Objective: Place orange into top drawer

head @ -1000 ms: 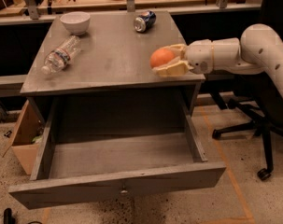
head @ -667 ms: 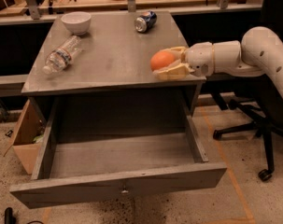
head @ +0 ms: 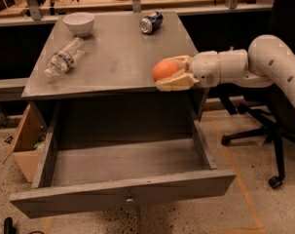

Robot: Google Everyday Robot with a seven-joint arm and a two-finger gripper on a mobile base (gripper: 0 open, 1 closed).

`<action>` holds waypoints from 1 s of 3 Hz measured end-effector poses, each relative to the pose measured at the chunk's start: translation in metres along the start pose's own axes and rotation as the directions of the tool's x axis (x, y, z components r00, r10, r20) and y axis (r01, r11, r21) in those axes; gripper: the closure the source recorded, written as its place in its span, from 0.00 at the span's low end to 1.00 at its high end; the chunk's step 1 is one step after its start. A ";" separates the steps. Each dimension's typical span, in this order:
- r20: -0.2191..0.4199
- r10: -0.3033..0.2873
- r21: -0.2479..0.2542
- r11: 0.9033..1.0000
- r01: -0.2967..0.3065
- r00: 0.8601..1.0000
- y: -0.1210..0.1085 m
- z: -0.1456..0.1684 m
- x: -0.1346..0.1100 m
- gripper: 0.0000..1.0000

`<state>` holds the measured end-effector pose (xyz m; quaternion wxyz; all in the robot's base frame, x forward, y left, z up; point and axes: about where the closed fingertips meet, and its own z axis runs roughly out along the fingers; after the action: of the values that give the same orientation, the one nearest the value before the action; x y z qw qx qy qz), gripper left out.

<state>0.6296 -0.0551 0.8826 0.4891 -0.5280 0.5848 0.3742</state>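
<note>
The orange is round and smooth. My gripper is shut on it, one pale finger behind and one in front. I hold it over the front right part of the grey cabinet top. The white arm comes in from the right. The top drawer is pulled fully open below, wide and shallow, with a small round metal knob on its front panel. Its inside holds nothing that I can see. The orange is above and behind the drawer's right rear corner.
On the cabinet top lie a white bowl at the back left, a clear plastic bottle on its side at the left, and a soda can on its side at the back. An office chair base is at the right. A cardboard box is at the left.
The gripper with the orange has shifted slightly left and toward the front edge of the cabinet top. Nothing else has moved.
</note>
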 end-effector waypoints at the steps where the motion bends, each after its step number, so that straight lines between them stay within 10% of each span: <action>1: -0.002 0.082 -0.045 0.996 -0.082 0.997 0.049 0.020 0.022 1.00; 3: -0.112 0.154 -0.149 0.974 -0.170 0.982 0.110 0.062 0.090 1.00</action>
<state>0.5353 -0.0004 0.7722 0.3836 -0.5336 0.6183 0.4311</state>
